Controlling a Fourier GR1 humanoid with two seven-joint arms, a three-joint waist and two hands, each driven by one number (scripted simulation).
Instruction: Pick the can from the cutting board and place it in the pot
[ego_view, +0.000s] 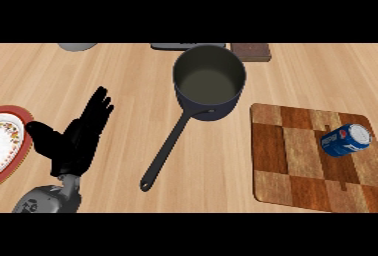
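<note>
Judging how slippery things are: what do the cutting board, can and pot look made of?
Cutting board: wood, patchwork of light and dark brown blocks, matte. Can: likely metal, smooth blue printed wall, pale end. Pot: probably metal, dark matte finish, greyish inside, long slim handle.

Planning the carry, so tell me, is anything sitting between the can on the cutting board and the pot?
Nothing visible. Only bare counter lies between the can on the cutting board and the pot; its handle points away from the board.
</note>
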